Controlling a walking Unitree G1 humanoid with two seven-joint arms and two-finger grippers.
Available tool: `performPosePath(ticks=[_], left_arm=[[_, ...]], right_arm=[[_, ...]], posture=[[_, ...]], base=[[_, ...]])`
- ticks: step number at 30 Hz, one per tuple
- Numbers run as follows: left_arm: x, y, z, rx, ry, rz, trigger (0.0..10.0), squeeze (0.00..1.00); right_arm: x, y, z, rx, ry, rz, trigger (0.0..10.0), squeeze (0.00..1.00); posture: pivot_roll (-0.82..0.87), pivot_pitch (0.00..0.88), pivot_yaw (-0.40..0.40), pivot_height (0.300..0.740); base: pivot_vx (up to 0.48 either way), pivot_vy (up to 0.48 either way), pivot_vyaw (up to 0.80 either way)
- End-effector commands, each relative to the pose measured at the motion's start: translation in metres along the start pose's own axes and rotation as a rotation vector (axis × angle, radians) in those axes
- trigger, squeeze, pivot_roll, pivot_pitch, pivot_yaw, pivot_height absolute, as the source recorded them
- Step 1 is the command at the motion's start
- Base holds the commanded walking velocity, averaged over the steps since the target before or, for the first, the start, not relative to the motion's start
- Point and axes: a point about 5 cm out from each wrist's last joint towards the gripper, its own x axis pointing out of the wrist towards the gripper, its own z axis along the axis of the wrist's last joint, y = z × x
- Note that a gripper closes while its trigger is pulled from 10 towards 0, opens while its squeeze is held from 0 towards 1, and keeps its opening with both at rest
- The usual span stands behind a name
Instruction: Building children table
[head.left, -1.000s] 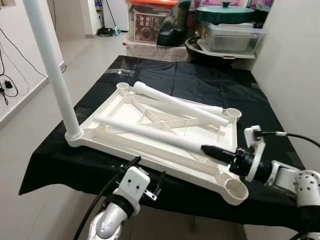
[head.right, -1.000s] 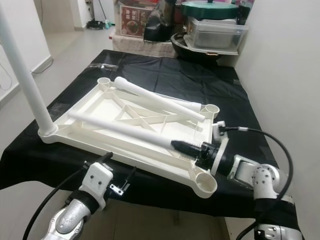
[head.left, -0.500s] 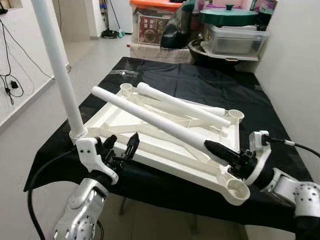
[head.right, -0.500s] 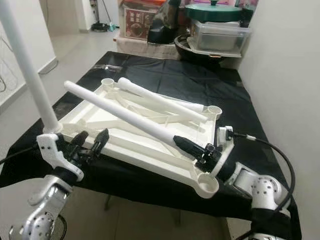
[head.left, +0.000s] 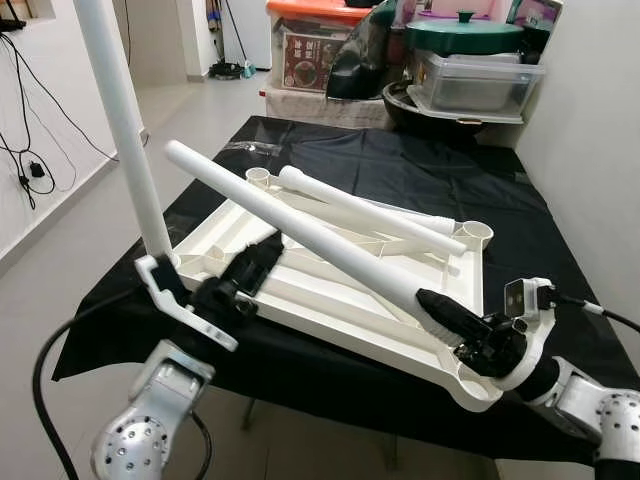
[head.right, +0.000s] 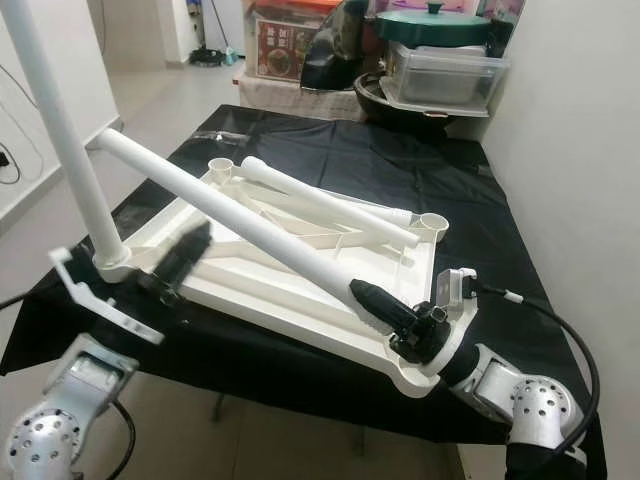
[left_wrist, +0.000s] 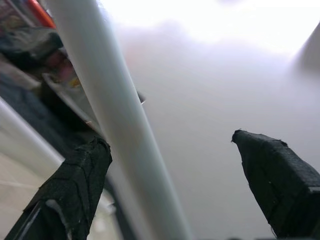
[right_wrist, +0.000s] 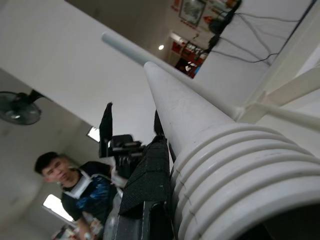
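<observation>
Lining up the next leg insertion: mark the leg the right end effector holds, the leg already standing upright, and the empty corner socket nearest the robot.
Held leg (head.left: 300, 225), left eye view, mid-shaft.
Standing leg (head.left: 125, 130), left eye view, lower shaft.
Near corner socket (head.right: 418, 381), right eye view, front rim.

White walls (head.left: 590, 120) flank a pale tiled floor (head.left: 60, 270); cluttered storage boxes (head.left: 470, 75) stand behind.

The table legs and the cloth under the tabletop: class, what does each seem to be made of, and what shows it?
Table legs: probably moulded plastic, smooth matt white, with ribbed threading at the end. Cloth: seemingly thin black plastic sheeting or coated fabric, slightly glossy and creased, draped over the edge.
</observation>
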Motion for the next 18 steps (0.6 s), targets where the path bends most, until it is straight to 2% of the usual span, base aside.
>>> performPosePath(ticks=[1,7,18], left_arm=[[-0.001,-0.001,0.005,-0.032,-0.019,-0.011,10.0,0.0],[-0.003,-0.002,0.017,-0.091,-0.059,-0.049,10.0,0.0],[-0.006,-0.002,0.022,-0.131,-0.062,-0.067,10.0,0.0]], right_arm=[[0.001,0.006,-0.001,0.002,-0.002,0.051,0.0,0.0],[0.005,0.011,-0.016,0.01,0.063,0.089,0.0,0.0],[0.011,0.018,-0.029,0.01,0.14,0.133,0.0,0.0]], posture=[[0.04,0.018,-0.053,0.74],[0.04,0.019,-0.047,0.74],[0.04,0.021,-0.049,0.74]], base=[[0.0,0.0,0.0],[0.0,0.0,0.0],[0.0,0.0,0.0]])
